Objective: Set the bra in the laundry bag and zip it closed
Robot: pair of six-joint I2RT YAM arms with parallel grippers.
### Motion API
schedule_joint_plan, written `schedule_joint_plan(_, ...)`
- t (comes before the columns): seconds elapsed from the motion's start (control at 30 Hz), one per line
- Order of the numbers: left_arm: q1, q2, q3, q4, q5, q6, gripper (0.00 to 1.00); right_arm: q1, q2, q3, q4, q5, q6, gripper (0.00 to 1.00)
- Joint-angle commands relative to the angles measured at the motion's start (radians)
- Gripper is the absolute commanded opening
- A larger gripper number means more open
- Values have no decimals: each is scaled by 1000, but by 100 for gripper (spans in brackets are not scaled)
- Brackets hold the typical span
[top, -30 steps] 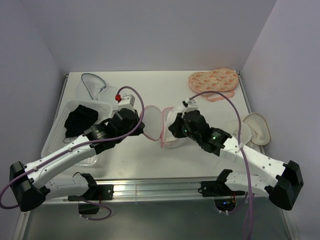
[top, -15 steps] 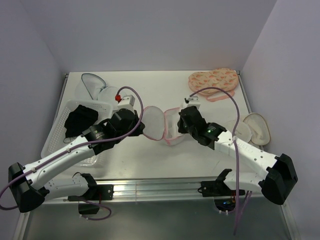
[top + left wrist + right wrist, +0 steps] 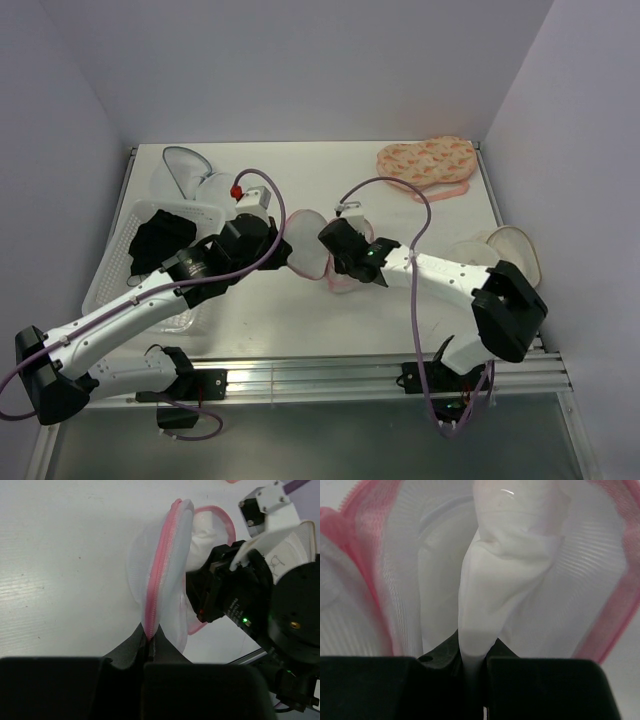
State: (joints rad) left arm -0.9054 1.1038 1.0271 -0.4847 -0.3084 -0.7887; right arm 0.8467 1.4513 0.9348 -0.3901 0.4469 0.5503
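Observation:
The laundry bag [image 3: 308,250], white mesh with pink zipper trim, lies open at the table's middle. My left gripper [image 3: 285,252] is shut on its pink zipper edge [image 3: 160,580] and holds one half upright; the grip shows in the left wrist view [image 3: 150,641]. My right gripper [image 3: 337,262] reaches into the other half and is shut on the white bra, pinched between its jaws [image 3: 475,662]. Another item [image 3: 160,240], small and black, lies in a white basket at the left, apart from both grippers.
The white mesh basket [image 3: 112,265] sits at the left edge. A white pouch with grey trim [image 3: 185,170] lies behind it. An orange patterned pouch [image 3: 425,160] lies at the back right. A pale round pouch [image 3: 515,255] lies at the right edge.
My right arm has swung left and its gripper has moved into the bag's open half. The bag has shifted slightly left. My left gripper has kept its hold on the zipper edge.

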Motion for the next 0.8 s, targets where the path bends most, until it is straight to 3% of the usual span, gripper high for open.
schedule_joint_plan(0.0,2,-10,48,5,14,22,0,5,50,87,-19,96,30,0)
schedule_joint_plan(0.03,2,-15,53,0,11,22,0,5,79,96,-24,105,33,0)
schedule_joint_plan(0.13,2,-27,56,-20,0,20,0,5,115,116,-29,99,39,15)
schedule_joint_plan(0.17,2,-28,57,-26,-3,20,0,5,113,116,-24,82,39,26)
schedule_joint_plan(0.27,5,-30,59,-49,-24,19,0,9,72,108,10,21,37,44)
schedule_joint_plan(0.47,17,-32,47,-49,-21,13,0,14,-28,140,-24,-31,30,65)
schedule_joint_plan(0.63,20,-25,54,-55,-26,13,0,14,-133,134,-39,-47,45,67)
schedule_joint_plan(0.77,22,-21,67,-64,-24,14,0,12,-184,107,-17,-37,62,52)
